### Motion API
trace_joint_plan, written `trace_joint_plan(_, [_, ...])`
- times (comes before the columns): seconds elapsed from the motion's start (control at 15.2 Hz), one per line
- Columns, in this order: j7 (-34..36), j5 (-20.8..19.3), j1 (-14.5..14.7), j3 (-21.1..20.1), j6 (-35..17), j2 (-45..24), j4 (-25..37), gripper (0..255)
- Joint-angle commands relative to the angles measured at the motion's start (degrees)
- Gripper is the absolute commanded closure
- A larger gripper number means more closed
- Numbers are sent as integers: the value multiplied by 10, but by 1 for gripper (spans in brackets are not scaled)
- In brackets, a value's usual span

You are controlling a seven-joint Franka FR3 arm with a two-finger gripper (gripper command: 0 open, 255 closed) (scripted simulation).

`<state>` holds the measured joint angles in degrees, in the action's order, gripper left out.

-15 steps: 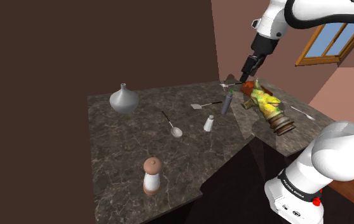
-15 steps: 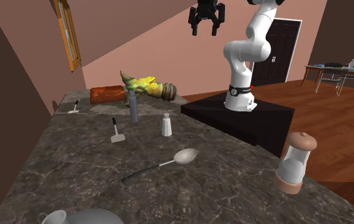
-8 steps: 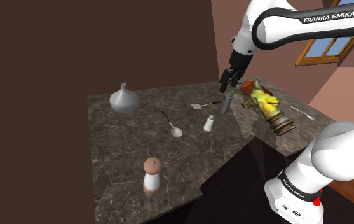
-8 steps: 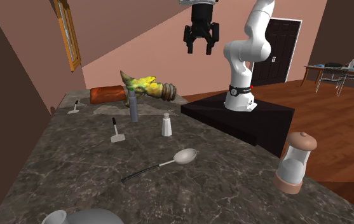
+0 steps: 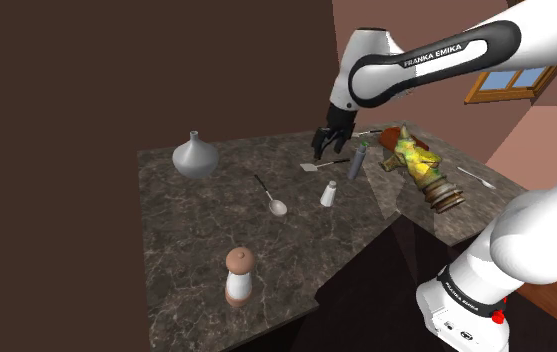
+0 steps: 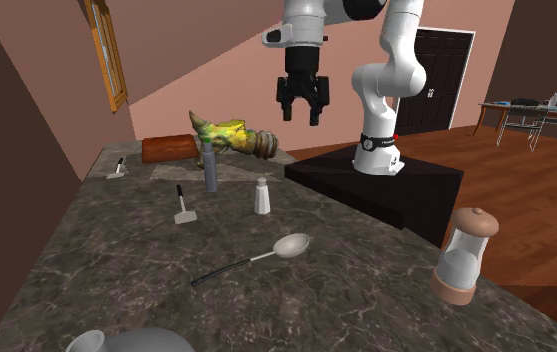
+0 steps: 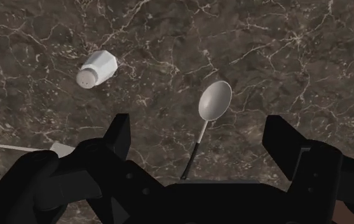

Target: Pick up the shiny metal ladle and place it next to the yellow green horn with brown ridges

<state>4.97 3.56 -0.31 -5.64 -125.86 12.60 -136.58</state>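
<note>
The hand (image 6: 301,110) is hovering with fingers spread apart, gripping nothing; the ladle (image 7: 214,102) is lying on the bench (image 7: 283,57) well below their gap.

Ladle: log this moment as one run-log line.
gripper: open, empty, above counter | ladle: lying on counter, not held | horn: apart from ladle

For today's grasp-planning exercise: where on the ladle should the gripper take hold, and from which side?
The thin dark handle, mid-length, from straight above, fingers across it: the ladle lies flat on the counter, and its bowl is too wide and rounded.
</note>
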Motion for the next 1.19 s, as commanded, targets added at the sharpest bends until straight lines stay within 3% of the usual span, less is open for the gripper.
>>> trace_joint_plan(0.0, [12, 2, -1, -3, -33, -46, 12, 0])
trace_joint_plan(0.59, [69, 5, 5, -8, -130, -248, 113, 0])
trace_joint_plan(1.12, [109, 12, 17, -2, -169, -430, 251, 0])
